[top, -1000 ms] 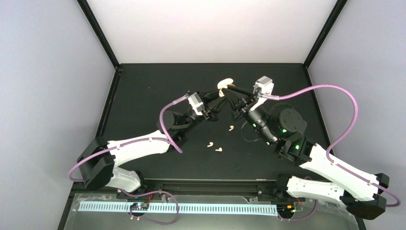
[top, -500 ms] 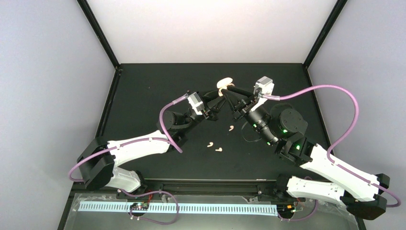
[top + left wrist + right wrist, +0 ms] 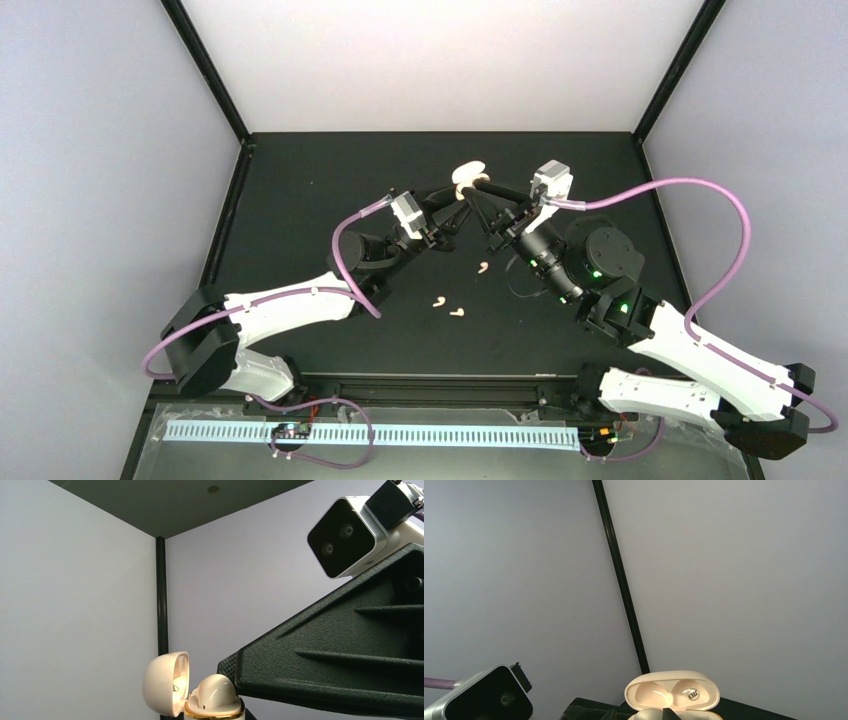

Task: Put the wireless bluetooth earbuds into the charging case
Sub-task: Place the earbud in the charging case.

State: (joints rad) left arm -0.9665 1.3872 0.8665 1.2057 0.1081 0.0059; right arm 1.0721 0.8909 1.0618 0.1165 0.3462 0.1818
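The cream charging case (image 3: 467, 177) is held off the table at mid-back, lid open, with my left gripper (image 3: 452, 200) shut on its base. In the left wrist view the lid (image 3: 165, 682) stands open and one white earbud (image 3: 216, 691) sits in the gold-rimmed base. My right gripper (image 3: 484, 192) reaches over the case; its black finger (image 3: 340, 670) lies against that earbud. In the right wrist view the right gripper (image 3: 640, 715) has its tips slightly apart either side of the earbud, below the lid (image 3: 672, 690). Three earbuds (image 3: 484, 267) (image 3: 439, 300) (image 3: 457, 312) lie on the table.
The black table (image 3: 300, 200) is bounded by grey walls and black corner posts (image 3: 205, 70). Purple cables (image 3: 700, 190) loop from both wrists. Each wrist camera (image 3: 345, 535) (image 3: 484, 697) shows in the other's view.
The right gripper's fingers have parted a little around the earbud at the case. Both arms have hardly moved, and the loose earbuds lie where they were.
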